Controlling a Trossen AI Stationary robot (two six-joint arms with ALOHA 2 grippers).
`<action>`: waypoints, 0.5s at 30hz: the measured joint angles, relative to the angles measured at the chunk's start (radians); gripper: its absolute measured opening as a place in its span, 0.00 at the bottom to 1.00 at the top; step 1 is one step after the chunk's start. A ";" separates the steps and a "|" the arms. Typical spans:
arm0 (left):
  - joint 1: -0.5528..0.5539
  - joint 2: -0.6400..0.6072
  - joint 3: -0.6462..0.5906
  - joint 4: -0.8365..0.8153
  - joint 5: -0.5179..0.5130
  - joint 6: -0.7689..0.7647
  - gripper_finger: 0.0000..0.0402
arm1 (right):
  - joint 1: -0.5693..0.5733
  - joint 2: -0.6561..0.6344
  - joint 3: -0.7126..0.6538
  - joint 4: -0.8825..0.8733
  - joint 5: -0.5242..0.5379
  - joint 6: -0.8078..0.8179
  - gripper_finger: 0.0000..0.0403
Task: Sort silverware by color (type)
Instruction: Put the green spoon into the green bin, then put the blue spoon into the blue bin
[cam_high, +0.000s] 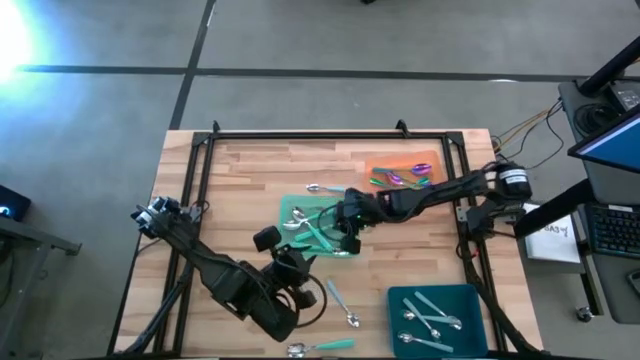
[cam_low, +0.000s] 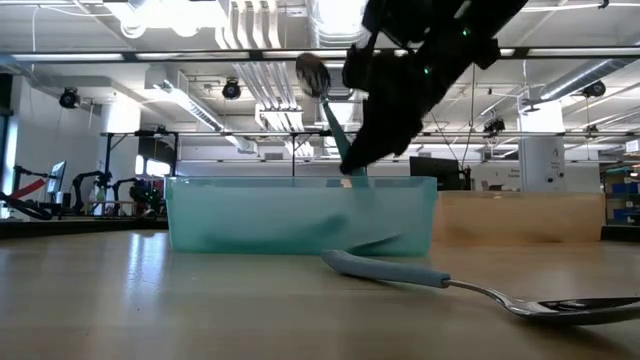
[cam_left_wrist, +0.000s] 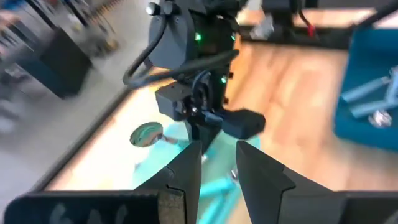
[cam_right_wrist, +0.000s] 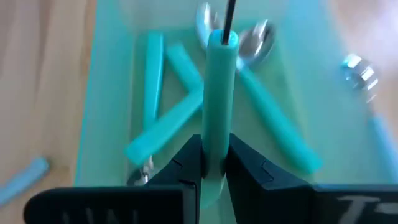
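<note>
My right gripper (cam_right_wrist: 214, 163) is pinched on the teal handle of a spoon (cam_right_wrist: 219, 93), which stands up between the fingers with its far end over the green tray (cam_high: 291, 209) at the middle of the table (cam_high: 240, 170). In the low view that same spoon (cam_low: 328, 110) hangs tilted above the tray's pale translucent wall (cam_low: 300, 215), bowl uppermost, clear of the tray. Inside the green tray, under my grip, lie several more teal-handled pieces (cam_right_wrist: 166, 124), crossed over one another, with shiny bowls at their far ends. My left gripper (cam_left_wrist: 217, 168) sits at the table's near side, pointed toward the right arm; its fingers (cam_left_wrist: 189, 171) stand parted with nothing between them. Silverware is spread across three trays: iridescent purple-pink pieces (cam_high: 408, 176) on the orange tray (cam_high: 380, 165) at the far right, silver teal-handled pieces (cam_high: 428, 315) in the dark teal tray (cam_high: 400, 298) at the near right. Loose spoons remain on the bare wood: one beside the green tray's far edge (cam_high: 322, 188), one near my left arm (cam_high: 340, 305), one at the near edge (cam_high: 320, 347).
</note>
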 joint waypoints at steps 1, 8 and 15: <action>0.000 0.000 0.004 -0.015 0.030 -0.013 0.21 | 0.001 0.015 -0.001 -0.001 -0.004 0.005 0.09; -0.001 0.002 -0.012 -0.047 0.212 -0.054 0.21 | 0.000 0.061 -0.002 -0.019 -0.081 0.048 0.10; -0.004 0.004 -0.035 -0.097 0.275 -0.110 0.21 | 0.000 0.049 -0.002 -0.024 -0.104 0.076 0.25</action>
